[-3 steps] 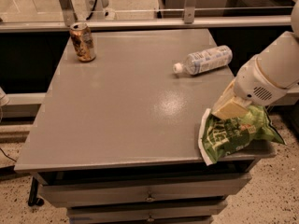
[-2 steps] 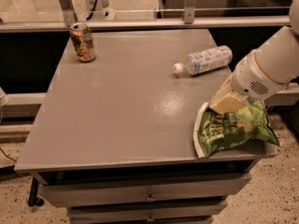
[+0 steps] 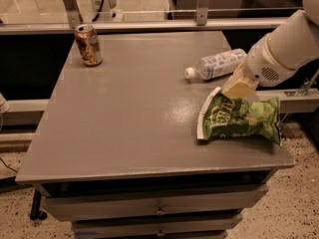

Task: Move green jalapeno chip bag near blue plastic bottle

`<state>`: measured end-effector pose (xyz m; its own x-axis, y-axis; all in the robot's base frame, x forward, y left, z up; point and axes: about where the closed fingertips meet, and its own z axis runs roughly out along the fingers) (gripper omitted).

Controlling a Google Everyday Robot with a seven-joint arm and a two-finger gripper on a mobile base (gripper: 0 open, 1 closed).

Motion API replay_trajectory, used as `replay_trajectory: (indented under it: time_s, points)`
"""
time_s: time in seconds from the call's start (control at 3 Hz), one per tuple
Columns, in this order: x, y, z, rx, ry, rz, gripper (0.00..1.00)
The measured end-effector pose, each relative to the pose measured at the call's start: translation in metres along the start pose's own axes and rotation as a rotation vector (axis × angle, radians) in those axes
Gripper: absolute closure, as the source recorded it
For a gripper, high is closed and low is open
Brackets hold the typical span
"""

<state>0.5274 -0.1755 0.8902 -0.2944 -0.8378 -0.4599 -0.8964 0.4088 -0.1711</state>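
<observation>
Gripping the green jalapeno chip bag [image 3: 239,121] by its upper edge, the clamped end effector [image 3: 238,87] sits at the desk's [image 3: 124,113] right side; the blue plastic bottle [image 3: 217,63] lies just behind.

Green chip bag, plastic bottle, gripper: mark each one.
green jalapeno chip bag [image 3: 240,119], camera view, printed front.
blue plastic bottle [image 3: 220,63], camera view, label.
gripper [image 3: 236,90], camera view, tan tip at the bag's upper edge.

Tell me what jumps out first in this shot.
The bright green jalapeno chip bag lies crumpled near the right edge of the table, with the gripper at its top edge. Just behind it the blue plastic bottle lies on its side, cap pointing left; a gold-brown can stands at the far left corner.
</observation>
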Motion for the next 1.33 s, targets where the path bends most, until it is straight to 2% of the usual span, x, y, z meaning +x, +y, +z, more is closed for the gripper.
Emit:
replay_trajectory:
  time_s: [0.33, 0.67, 1.0, 1.33]
  points:
    - [-0.02, -0.036, 0.001, 0.061, -0.024, -0.042, 1.0]
    - [-0.045, -0.062, -0.001, 0.103, -0.061, -0.09, 1.0]
    - [-0.068, -0.072, -0.004, 0.121, -0.097, -0.132, 0.84]
    - [-0.08, -0.075, -0.003, 0.114, -0.122, -0.165, 0.61]
